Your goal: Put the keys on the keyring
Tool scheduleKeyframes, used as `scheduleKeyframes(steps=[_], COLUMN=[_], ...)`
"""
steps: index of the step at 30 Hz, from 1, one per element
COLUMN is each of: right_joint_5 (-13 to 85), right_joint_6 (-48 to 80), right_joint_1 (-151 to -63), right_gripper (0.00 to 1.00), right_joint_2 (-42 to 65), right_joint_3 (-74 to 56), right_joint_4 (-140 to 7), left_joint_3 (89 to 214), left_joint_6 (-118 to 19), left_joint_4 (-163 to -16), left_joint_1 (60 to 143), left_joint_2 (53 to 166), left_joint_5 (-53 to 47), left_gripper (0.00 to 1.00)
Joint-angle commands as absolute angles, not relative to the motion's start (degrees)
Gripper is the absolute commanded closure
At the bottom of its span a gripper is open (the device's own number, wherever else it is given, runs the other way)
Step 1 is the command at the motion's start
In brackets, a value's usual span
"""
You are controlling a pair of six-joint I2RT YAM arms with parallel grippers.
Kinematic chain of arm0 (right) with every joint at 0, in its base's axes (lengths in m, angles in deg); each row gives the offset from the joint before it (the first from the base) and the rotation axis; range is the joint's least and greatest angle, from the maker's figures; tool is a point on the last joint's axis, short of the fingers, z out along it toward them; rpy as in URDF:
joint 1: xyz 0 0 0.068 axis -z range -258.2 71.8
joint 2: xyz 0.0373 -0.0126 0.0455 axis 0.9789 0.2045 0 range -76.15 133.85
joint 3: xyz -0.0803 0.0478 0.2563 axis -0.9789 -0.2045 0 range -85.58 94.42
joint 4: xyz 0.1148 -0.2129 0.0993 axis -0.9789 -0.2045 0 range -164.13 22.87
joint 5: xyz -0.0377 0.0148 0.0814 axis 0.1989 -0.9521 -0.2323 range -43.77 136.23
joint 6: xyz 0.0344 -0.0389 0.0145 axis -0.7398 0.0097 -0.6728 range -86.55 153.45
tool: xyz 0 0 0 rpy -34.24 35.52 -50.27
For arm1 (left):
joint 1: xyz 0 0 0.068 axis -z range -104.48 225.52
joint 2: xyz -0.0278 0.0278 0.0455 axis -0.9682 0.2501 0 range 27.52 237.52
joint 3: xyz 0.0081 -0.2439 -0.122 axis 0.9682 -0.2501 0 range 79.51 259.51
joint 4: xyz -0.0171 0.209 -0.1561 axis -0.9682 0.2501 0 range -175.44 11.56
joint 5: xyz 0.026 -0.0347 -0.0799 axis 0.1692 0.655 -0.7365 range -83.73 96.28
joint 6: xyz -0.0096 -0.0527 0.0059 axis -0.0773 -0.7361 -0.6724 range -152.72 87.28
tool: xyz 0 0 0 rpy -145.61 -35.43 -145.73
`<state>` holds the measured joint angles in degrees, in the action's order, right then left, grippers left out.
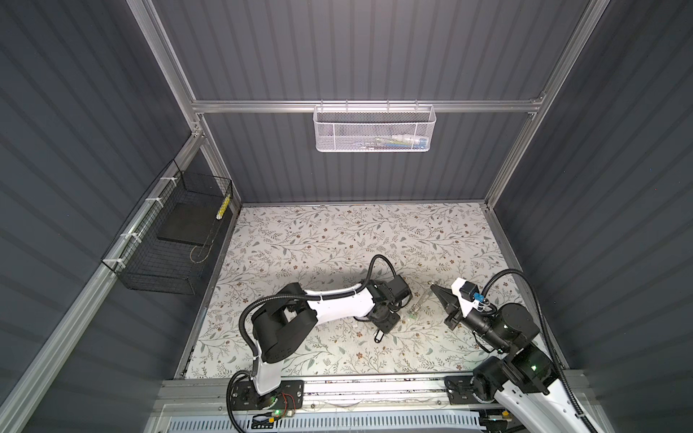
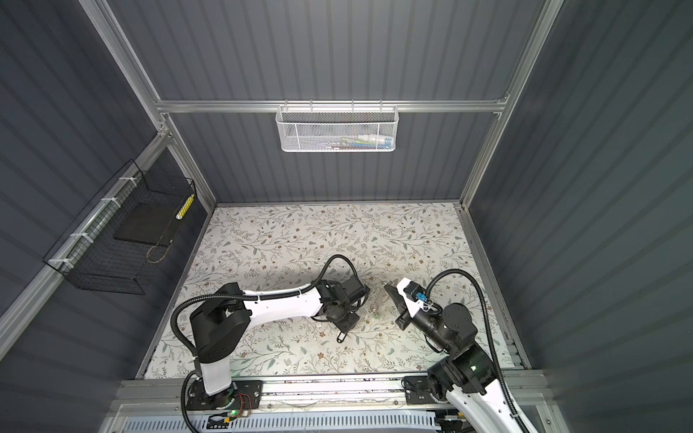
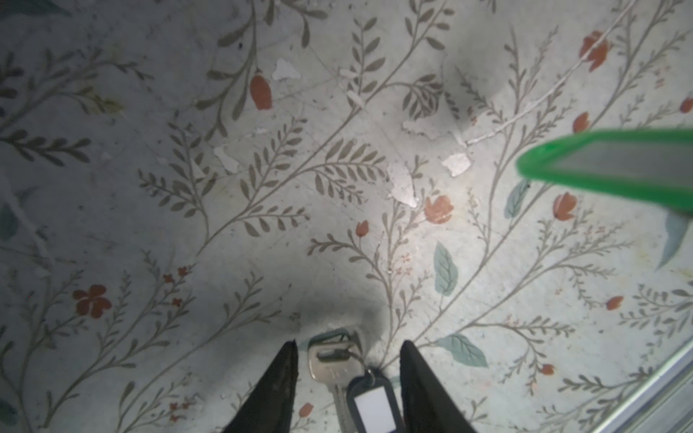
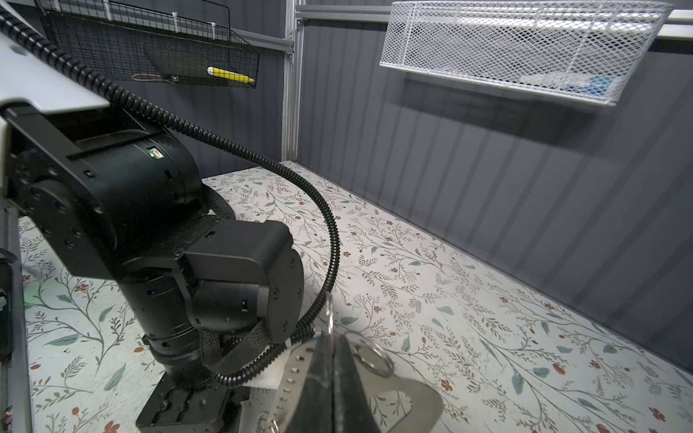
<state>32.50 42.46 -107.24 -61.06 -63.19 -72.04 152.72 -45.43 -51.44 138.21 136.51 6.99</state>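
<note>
Silver key (image 3: 330,369) lengthwise between fingers of left tool (image 3: 350,342).

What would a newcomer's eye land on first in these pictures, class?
Probably the flat grey metal keyring plate, clamped in the shut right gripper over the floral-patterned table, right of centre. Then the silver key with a black oval tag, lying on the table between the fingers of the open left gripper. A bright green plastic tag shows blurred in the left wrist view.

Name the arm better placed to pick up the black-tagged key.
Left. The left gripper straddles the black-tagged key on the table, jaws open; the right gripper is shut on the keyring.
</note>
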Motion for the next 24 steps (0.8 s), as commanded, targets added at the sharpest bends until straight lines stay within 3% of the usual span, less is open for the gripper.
scheduleKeyframes(steps=[1,13,24], right_joint_5=[33.23,33.57,33.53], right_joint_6=[42.61,42.88,42.98], right_joint_1=[-107.34,-107.29,-107.32], right_gripper=[0.96,0.96,0.96], right_joint_2=[-61.73,-61.65,-61.71], right_joint_3=[-63.53,-63.88,-64.05], right_joint_4=[-71.46,-71.34,-71.26], left_joint_3=[154.58,156.17,155.82], left_joint_6=[-45.38,-44.97,-46.25], left_joint_4=[-48.7,-47.08,-46.37], left_joint_1=[138.7,139.15,139.24], left_joint_2=[137.52,139.13,138.96], left_joint_5=[7.24,6.54,6.85], left_gripper=[0.58,0.75,0.74])
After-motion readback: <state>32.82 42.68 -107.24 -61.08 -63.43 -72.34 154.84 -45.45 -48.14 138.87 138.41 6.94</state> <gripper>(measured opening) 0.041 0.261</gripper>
